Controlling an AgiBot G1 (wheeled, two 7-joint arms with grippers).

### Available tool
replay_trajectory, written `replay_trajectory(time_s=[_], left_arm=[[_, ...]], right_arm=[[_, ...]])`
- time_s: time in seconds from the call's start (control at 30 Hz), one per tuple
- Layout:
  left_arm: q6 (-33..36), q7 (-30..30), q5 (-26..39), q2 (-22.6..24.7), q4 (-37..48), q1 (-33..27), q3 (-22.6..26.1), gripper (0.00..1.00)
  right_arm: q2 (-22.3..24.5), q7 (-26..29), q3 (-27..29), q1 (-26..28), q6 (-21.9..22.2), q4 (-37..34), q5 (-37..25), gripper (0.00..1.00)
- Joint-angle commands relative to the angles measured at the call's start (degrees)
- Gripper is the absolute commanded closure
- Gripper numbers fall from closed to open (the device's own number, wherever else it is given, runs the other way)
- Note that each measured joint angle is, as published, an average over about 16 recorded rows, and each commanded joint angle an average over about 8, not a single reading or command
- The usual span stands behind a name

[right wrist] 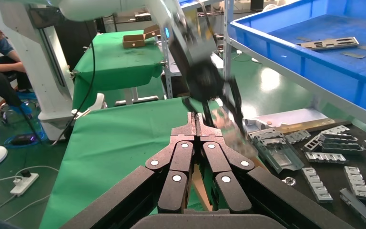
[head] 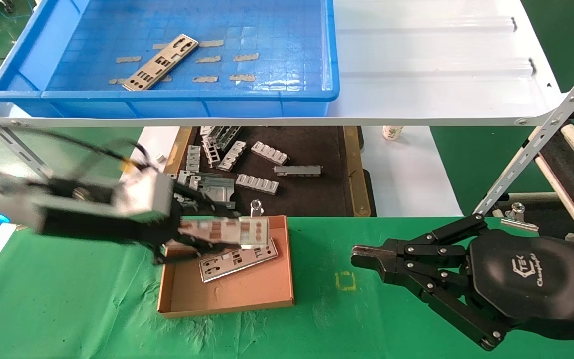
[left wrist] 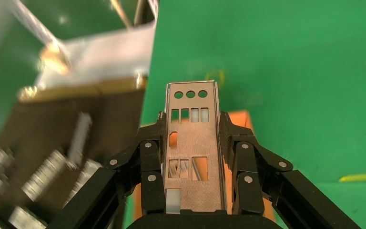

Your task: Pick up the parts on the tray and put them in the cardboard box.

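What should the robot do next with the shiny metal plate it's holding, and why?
Probably lower it a little and let go. The left gripper is shut on a silver plate and holds it over the cardboard box, just above another plate already lying inside. One more plate waits in the blue tray. The right gripper stays shut above the green cloth.

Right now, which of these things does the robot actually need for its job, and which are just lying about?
Needed:
- thin silver metal plate held in the left gripper
- same plate lying in the brown cardboard box
- last plate in the blue plastic tray

Lying about:
- grey ribbed brackets on the black tray
- right gripper, idle, shut
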Motion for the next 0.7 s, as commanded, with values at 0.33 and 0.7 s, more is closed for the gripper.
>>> replay_trajectory(time_s=[0.33,0.7], left_arm=[[-10.29,2.51,3.70,5.56,4.90,6.67,2.02,1.00],[-15.42,2.68,4.39,9.55,9.99,8.91,2.34,1.00]], right_arm=[[0.00,0.00,0.00,0.00,0.00,0.00,0.00,1.00],[0.00,0.00,0.00,0.00,0.00,0.00,0.00,1.00]])
